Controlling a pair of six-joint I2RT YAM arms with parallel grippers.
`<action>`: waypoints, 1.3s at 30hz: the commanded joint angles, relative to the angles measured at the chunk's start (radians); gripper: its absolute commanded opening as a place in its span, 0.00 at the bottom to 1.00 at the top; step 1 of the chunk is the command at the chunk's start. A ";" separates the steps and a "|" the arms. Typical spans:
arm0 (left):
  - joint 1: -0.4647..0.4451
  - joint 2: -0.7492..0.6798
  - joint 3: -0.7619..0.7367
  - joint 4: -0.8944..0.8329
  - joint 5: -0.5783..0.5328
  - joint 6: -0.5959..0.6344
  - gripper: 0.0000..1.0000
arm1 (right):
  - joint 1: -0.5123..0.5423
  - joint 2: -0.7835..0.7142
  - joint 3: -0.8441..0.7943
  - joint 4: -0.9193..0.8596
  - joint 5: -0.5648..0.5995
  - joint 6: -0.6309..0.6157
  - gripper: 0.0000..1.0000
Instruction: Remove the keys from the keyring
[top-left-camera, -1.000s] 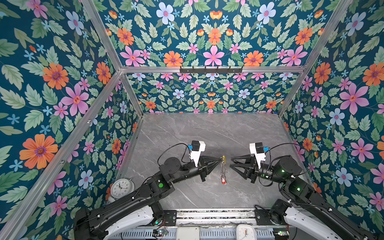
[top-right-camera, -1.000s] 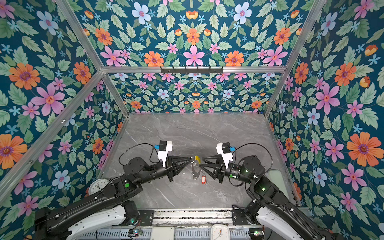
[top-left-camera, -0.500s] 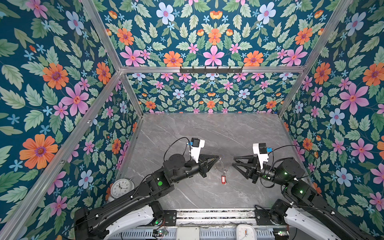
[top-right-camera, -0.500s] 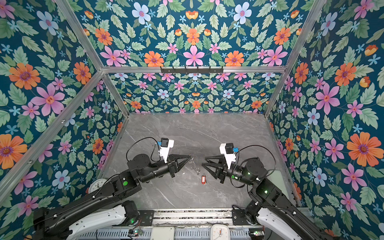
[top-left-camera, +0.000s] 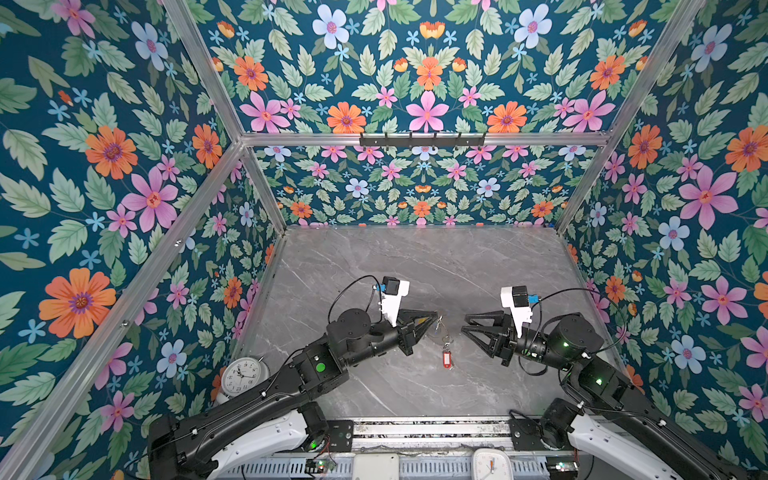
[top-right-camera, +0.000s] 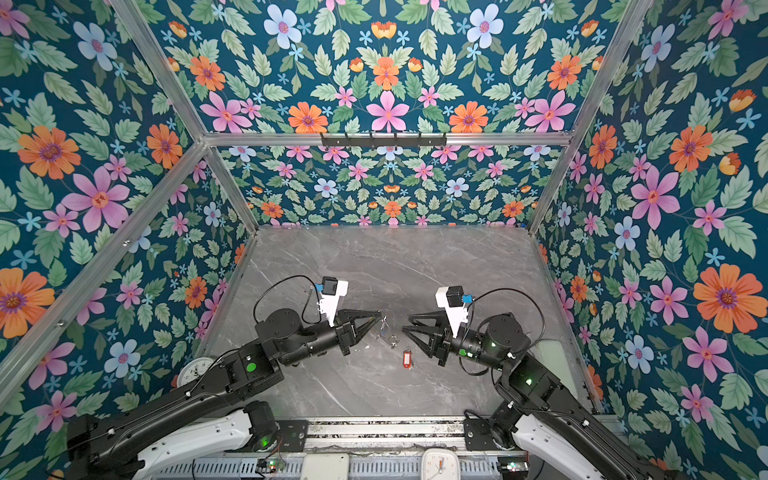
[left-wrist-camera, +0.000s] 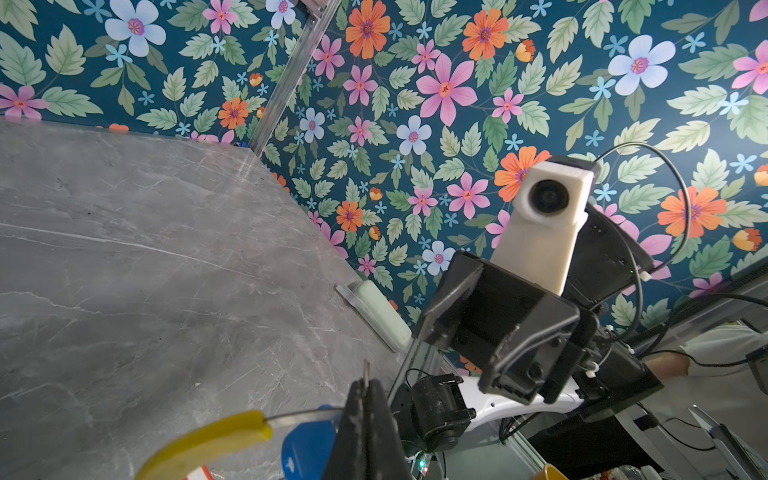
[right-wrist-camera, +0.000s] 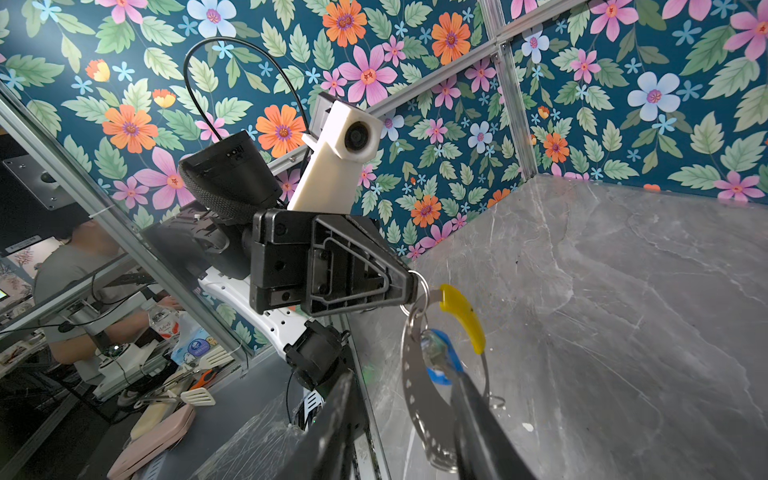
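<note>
Keyring (right-wrist-camera: 462, 318) (pinched by left gripper (top-left-camera: 437, 319)) carries 1 blue-tagged key (right-wrist-camera: 440, 361)

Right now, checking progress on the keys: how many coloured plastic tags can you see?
2. The red tag lies on the table; the blue tag hangs at the keyring, which the left gripper holds. None seems hidden.

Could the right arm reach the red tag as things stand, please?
Probably yes: the red tag lies exposed on the table near the right gripper, whose jaws stand open and empty.
</note>
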 joint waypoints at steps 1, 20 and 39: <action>0.000 -0.021 -0.037 0.108 0.043 0.053 0.00 | 0.001 0.015 0.002 0.068 -0.002 0.017 0.39; -0.001 -0.068 -0.177 0.408 0.164 0.216 0.00 | 0.017 0.132 -0.001 0.298 -0.179 0.118 0.36; -0.001 -0.065 -0.203 0.465 0.173 0.210 0.00 | 0.086 0.173 0.014 0.288 -0.139 0.078 0.11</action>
